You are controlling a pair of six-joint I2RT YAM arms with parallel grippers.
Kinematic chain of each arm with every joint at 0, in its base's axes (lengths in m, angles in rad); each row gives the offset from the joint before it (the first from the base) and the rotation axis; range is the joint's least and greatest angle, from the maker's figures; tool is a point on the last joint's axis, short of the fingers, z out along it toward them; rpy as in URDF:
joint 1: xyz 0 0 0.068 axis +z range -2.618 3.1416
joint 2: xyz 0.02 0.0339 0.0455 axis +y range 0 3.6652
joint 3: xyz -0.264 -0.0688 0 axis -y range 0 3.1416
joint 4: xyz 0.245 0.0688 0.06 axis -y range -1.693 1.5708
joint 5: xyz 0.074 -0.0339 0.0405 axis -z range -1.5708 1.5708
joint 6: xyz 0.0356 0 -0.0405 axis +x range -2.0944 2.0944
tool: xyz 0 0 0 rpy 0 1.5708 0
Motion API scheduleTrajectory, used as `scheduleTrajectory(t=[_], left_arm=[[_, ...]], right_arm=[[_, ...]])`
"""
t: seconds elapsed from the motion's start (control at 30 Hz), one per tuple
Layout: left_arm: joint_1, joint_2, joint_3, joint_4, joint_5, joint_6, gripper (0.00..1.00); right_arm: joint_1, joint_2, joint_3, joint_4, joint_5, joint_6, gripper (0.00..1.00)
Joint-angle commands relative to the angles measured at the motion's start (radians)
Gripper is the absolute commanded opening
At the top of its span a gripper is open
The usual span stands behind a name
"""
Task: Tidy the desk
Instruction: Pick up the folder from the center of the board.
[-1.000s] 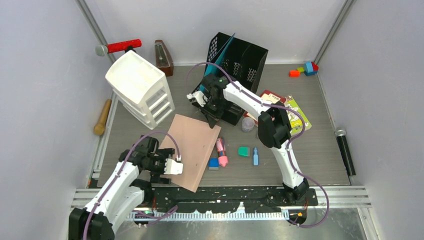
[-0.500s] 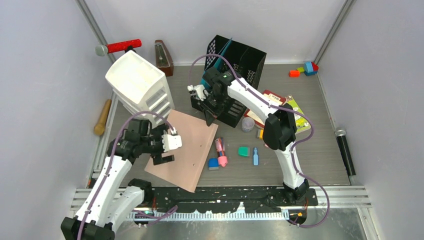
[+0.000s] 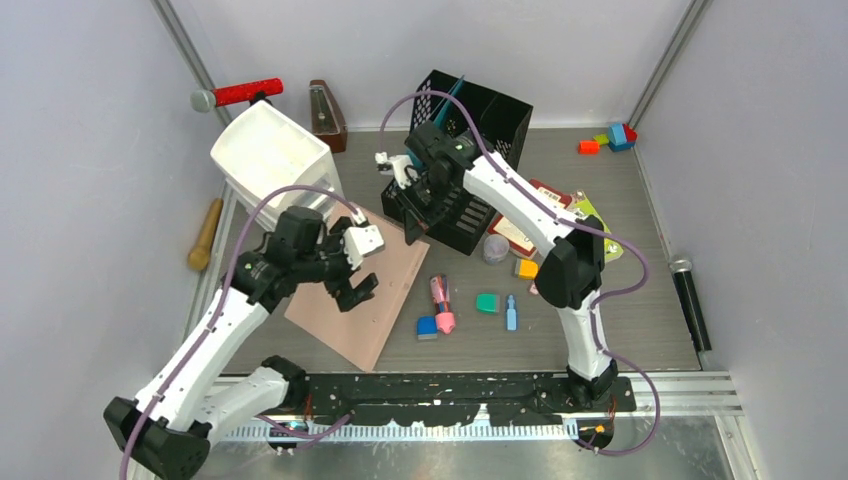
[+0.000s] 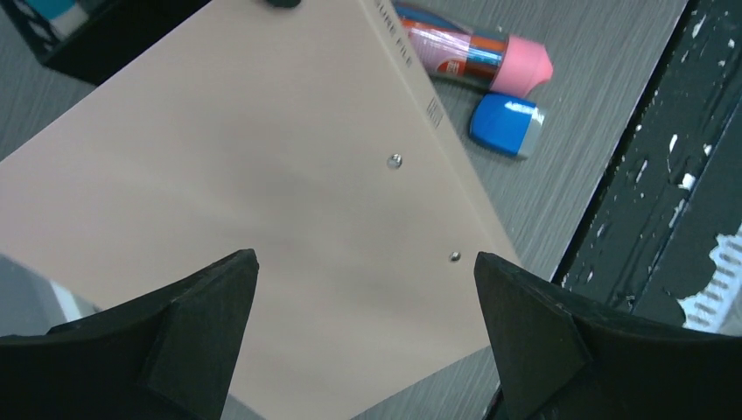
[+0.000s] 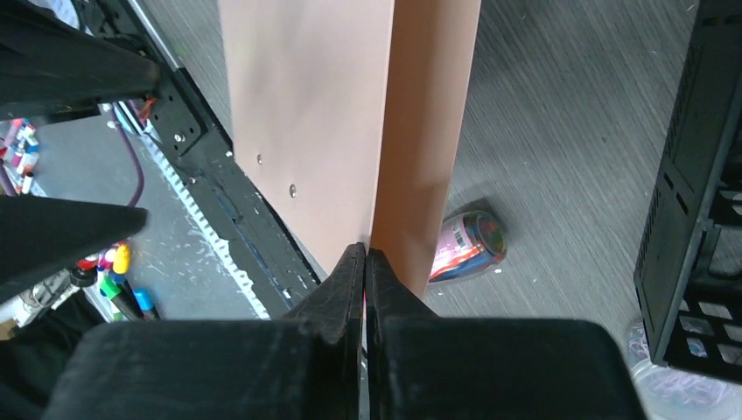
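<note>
Top external: grey wood-grain desk (image 3: 650, 320) (cluttered), lavender walls (image 3: 90, 150) around

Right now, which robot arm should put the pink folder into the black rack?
Probably right. The right gripper is shut on a corner of the folder, right beside the black rack. The left gripper hangs open above the folder, holding nothing.

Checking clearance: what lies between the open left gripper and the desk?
A pinkish file folder, under the left gripper and over the desk; the left wrist view shows it.
</note>
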Motion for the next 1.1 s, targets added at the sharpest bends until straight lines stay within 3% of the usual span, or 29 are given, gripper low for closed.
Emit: scheduleTrajectory(t=[0.0,0.13,0.5,0.63,1.07], left_arm=[[-0.155,0.037,0.034,0.151,-0.223,-0.183,0.99],[-0.302,0.104,0.052,0.212,-0.403,-0.227,0.99],[-0.505,0.230,0.042,0.389,-0.706,-0.275,0.99],[-0.497,0.179,-0.015,0.465,-0.834,-0.201,0.99],[-0.317,-0.009,-0.066,0.314,-0.727,-0.175,0.99]], right_arm=[[0.000,-0.130,-0.017,0.057,0.038,0.051,0.00],[-0.010,-0.178,-0.098,0.088,0.047,0.067,0.00],[-0.066,-0.183,-0.178,0.133,-0.106,0.133,0.00],[-0.070,-0.199,-0.210,0.130,-0.113,0.080,0.00],[-0.079,-0.269,-0.285,0.120,-0.078,-0.014,0.00]])
